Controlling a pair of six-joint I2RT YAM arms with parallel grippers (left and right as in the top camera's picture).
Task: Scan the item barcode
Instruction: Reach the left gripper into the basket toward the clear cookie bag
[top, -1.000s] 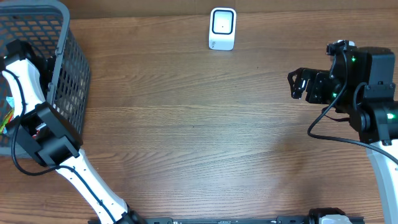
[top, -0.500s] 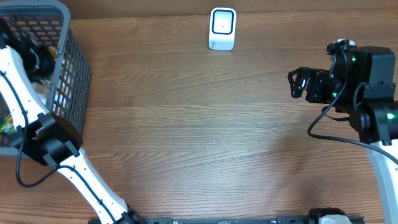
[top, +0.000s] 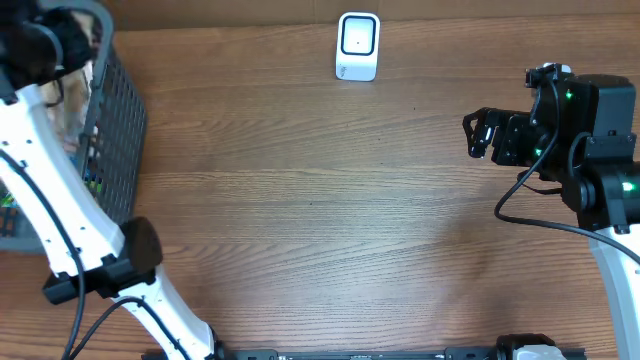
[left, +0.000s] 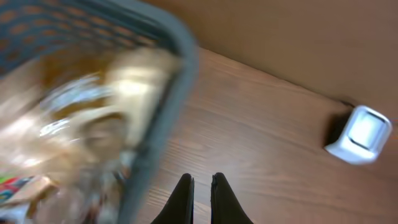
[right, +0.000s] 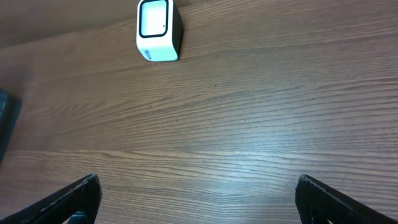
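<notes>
The white barcode scanner (top: 358, 46) stands upright at the table's far edge, also seen in the left wrist view (left: 360, 134) and the right wrist view (right: 158, 30). The items lie blurred in the grey mesh basket (top: 122, 130), as pale and coloured packets (left: 93, 112). My left gripper (top: 75, 40) hangs high over the basket's far right rim (left: 180, 56); in the left wrist view (left: 202, 180) its fingers are shut with nothing between them. At the right side of the table my right gripper (top: 480, 135) stands wide open and empty, seen also in the right wrist view (right: 199, 199).
The basket takes up the far left corner of the wooden table (top: 320, 220). A brown wall runs behind the scanner. The right arm's cable (top: 520, 215) loops over the table at the right.
My left arm has lifted out of the basket and swung toward its far right rim, gripper staying shut. The right arm has not moved.
</notes>
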